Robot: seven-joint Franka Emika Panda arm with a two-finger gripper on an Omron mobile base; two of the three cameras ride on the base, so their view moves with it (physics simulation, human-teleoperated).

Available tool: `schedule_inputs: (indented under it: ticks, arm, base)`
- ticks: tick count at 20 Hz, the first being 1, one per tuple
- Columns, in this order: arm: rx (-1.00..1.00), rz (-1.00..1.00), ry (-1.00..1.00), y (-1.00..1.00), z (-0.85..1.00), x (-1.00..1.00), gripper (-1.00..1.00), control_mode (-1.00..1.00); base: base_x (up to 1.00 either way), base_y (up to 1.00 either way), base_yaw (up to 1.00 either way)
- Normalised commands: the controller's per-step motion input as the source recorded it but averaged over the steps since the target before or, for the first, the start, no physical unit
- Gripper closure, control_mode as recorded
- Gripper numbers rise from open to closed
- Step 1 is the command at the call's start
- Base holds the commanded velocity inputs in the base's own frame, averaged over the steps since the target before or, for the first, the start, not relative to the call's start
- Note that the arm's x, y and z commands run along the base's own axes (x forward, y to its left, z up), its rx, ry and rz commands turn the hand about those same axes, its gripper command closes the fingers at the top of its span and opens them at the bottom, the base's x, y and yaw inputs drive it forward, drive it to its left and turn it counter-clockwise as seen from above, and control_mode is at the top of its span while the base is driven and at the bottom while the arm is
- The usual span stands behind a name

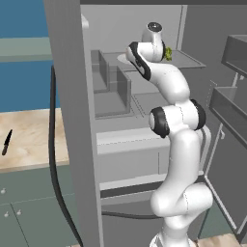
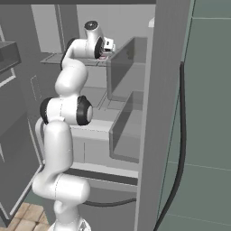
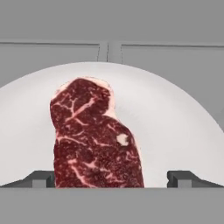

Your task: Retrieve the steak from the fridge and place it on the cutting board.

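A flat blue wall (image 1: pixel 26 19) fills the left base view at ten o'clock, with a pale grey-green band (image 1: pixel 24 47) running across it. Below, at nine o'clock, lies a light beige marbled tabletop (image 1: pixel 29 140) carrying a small dark knife (image 1: pixel 6 142). Grey-green cabinet drawers (image 1: pixel 29 212) sit at seven o'clock. In the right base view, a plain grey-green panel (image 2: pixel 210 113) fills three o'clock, and light wooden flooring (image 2: pixel 27 216) shows at seven o'clock.
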Motion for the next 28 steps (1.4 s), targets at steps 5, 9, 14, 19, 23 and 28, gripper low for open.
schedule_inputs:
  ticks: [5,9,14,19,23,28]
  arm:
    - [0.0,0.0,0.0,0.02,-0.07,0.01,1.0,-1.0]
    - [0.0,0.0,0.0,0.06,-0.03,0.0,1.0,-1.0]
    - [0.0,0.0,0.0,0.04,-0.02,0.01,1.0,-1.0]
    - [0.0,0.0,-0.14,0.0,-0.01,0.0,1.0,-1.0]
    - [0.0,0.0,-0.11,0.0,0.15,-0.02,1.0,-1.0]
    - [0.0,0.0,-0.01,0.0,0.34,-0.09,1.0,-1.0]
  base:
    - [0.0,0.0,0.0]
    - [0.0,0.0,0.0]
    - [0.0,0.0,0.0]
    - [0.0,0.0,0.0]
    - [0.0,0.0,0.0]
    - [0.0,0.0,0.0]
